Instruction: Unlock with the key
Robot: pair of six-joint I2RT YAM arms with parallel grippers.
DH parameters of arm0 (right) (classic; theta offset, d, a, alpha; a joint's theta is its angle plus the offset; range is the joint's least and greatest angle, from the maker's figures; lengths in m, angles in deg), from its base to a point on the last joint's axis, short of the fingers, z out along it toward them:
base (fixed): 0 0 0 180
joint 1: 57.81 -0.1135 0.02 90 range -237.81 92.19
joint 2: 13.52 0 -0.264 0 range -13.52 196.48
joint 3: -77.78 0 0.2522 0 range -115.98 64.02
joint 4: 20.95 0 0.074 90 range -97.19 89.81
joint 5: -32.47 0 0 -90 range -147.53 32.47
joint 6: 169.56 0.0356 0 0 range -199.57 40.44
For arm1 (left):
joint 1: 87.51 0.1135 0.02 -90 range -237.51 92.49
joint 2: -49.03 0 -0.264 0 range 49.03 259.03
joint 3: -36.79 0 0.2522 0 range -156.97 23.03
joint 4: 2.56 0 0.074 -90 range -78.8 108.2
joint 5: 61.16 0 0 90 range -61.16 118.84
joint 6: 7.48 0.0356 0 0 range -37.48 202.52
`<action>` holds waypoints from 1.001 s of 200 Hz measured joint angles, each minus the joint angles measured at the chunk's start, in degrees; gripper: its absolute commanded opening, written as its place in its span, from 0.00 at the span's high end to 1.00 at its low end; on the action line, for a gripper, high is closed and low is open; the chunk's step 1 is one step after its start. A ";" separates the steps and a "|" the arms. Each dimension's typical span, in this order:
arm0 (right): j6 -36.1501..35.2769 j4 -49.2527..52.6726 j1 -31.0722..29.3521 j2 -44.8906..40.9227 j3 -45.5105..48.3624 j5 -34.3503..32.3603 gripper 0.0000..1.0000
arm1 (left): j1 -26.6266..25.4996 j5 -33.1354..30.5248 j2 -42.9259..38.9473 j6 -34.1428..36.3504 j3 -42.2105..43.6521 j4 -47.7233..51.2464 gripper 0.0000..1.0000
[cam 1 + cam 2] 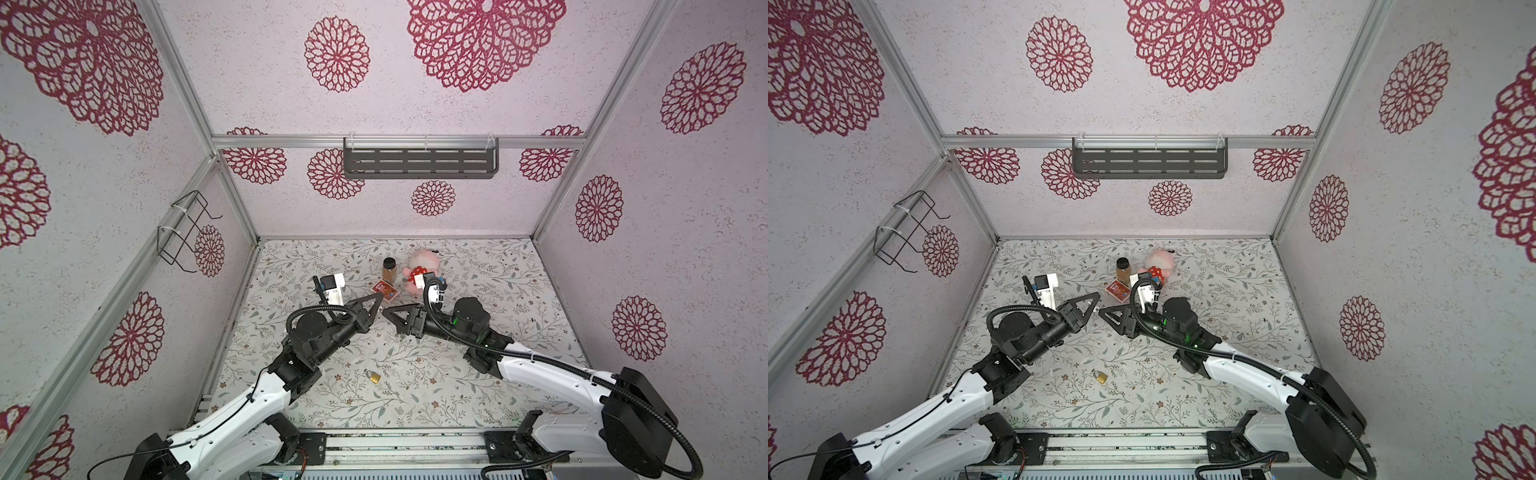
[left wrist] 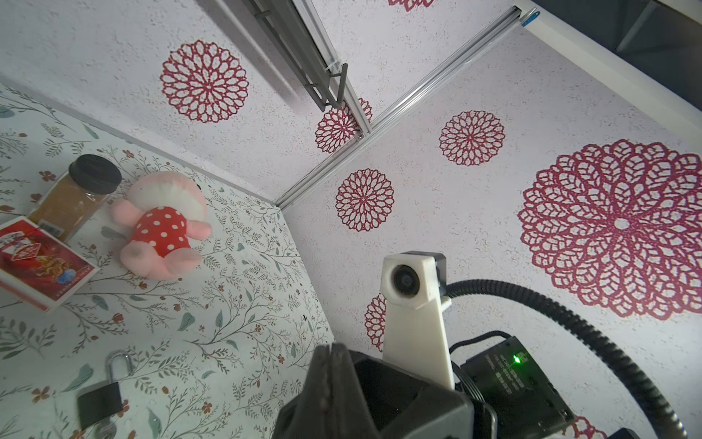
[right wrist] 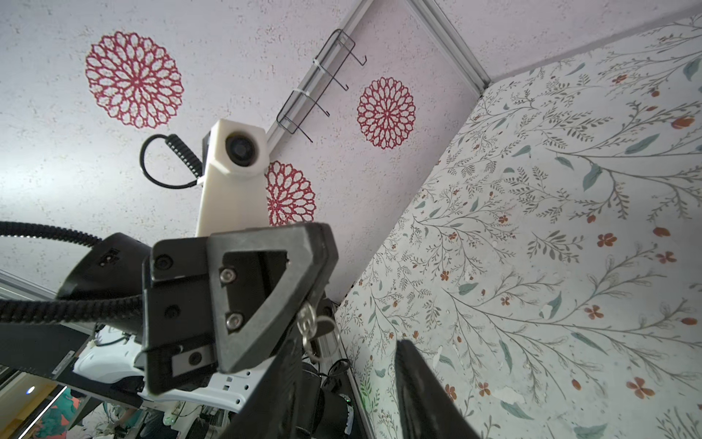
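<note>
Steel, light, stiff, likely slick — the key hung from the clenched left claw, well beyond the padlock; the right claw gaped nearby — the dark head seemed the surest hold.

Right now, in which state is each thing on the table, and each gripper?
Padlock: lying flat on the table, shackle looks open, untouched.
Key: held in the left gripper, ring hanging.
Left gripper: shut on the key.
Right gripper: open, empty.
Jar: upright, lid on.
Card box: lying flat, closed.
Soft toy: lying down.
</note>
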 measured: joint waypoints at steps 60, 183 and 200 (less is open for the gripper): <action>1.64 -2.51 0.13 1.46 -1.38 1.55 0.71 | 0.00 1.20 0.00 0.33 0.00 -0.46 1.00; 5.42 -7.61 0.13 3.32 -1.38 3.54 0.83 | 0.04 1.14 0.39 0.42 -0.46 -1.22 1.00; 5.84 -8.07 0.11 3.50 -1.38 3.87 0.85 | 0.11 1.14 0.85 0.42 -0.74 -1.33 1.00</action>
